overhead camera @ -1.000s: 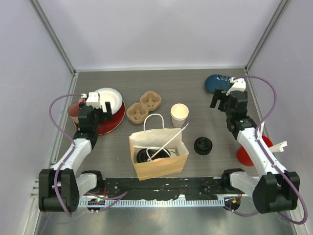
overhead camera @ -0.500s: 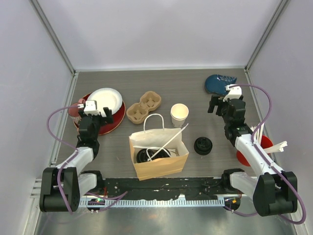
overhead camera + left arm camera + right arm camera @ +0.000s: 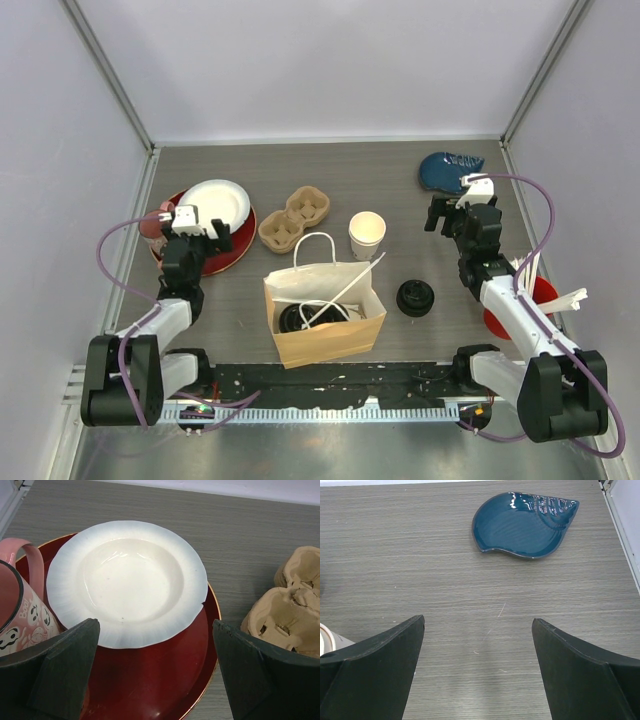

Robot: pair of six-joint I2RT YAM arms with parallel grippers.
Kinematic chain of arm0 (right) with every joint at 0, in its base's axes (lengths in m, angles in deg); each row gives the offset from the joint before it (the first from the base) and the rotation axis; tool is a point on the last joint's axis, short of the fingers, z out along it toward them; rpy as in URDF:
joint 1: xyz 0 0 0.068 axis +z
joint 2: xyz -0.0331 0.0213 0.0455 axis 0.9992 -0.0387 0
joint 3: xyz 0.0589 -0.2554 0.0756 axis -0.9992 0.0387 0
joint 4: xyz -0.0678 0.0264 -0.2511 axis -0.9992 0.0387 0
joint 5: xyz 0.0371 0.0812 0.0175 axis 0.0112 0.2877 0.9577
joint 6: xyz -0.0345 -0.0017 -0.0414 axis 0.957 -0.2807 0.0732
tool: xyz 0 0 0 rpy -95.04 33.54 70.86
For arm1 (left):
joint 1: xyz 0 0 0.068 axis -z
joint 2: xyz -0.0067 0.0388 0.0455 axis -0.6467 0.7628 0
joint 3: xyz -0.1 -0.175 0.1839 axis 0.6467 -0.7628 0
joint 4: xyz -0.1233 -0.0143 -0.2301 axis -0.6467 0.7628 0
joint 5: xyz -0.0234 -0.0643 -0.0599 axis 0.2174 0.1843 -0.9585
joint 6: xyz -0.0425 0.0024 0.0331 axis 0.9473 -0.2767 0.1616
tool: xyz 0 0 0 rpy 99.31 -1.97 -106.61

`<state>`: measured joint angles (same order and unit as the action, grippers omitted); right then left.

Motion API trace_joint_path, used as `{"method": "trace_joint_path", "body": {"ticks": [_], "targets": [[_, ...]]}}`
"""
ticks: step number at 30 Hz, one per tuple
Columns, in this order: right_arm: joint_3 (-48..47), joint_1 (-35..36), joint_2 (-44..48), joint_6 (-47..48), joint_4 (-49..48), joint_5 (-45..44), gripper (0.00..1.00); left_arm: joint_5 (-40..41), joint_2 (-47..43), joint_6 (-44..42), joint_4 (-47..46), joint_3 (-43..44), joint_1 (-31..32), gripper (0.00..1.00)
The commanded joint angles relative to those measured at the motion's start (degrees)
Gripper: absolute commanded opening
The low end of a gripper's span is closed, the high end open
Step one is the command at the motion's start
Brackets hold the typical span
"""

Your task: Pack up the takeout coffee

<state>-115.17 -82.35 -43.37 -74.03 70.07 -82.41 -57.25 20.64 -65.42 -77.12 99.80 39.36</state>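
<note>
One white paper cup point(image 3: 367, 233) stands upright and without a lid behind the brown paper bag point(image 3: 325, 318); its edge shows at the left of the right wrist view point(image 3: 329, 637). Inside the bag a round black lid point(image 3: 296, 318) shows; I cannot tell whether a cup is under it. My left gripper point(image 3: 203, 236) is open and empty, low over the red plate point(image 3: 150, 680). My right gripper point(image 3: 446, 214) is open and empty over bare table, right of the cup point(image 3: 477, 622).
A white bowl point(image 3: 127, 580) and a pink mug point(image 3: 17, 600) sit on the red plate. A cardboard cup carrier point(image 3: 295, 220) lies left of the cup. A stack of black lids point(image 3: 415, 297) sits right of the bag. A blue shell dish point(image 3: 525, 522) is back right, and a red object point(image 3: 520, 305) is by the right arm.
Both arms drew back toward their bases and lower in the first half second. The right gripper stayed near the blue dish. Since then nothing has visibly moved.
</note>
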Motion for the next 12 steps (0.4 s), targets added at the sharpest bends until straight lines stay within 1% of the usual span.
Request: {"method": "trace_joint_path", "body": {"ticks": [1, 5, 8, 12], "targets": [[0.0, -0.2, 1.6, 0.9, -3.7, 0.6, 0.94, 0.1, 0.4, 0.1, -4.2, 0.0, -0.4, 1.0], [-0.2, -0.1, 1.6, 1.0, -3.6, 0.6, 0.94, -0.1, 0.2, -0.2, -4.3, 0.0, -0.3, 1.0], [-0.2, -0.2, 1.5, 1.0, -3.5, 0.5, 0.94, -1.9, 0.2, -0.8, -4.6, -0.5, -0.4, 1.0], [-0.1, -0.1, 1.3, 1.0, -3.4, 1.1, 0.94, -0.7, 0.0, 0.2, -4.6, -0.5, -0.4, 1.0]]}}
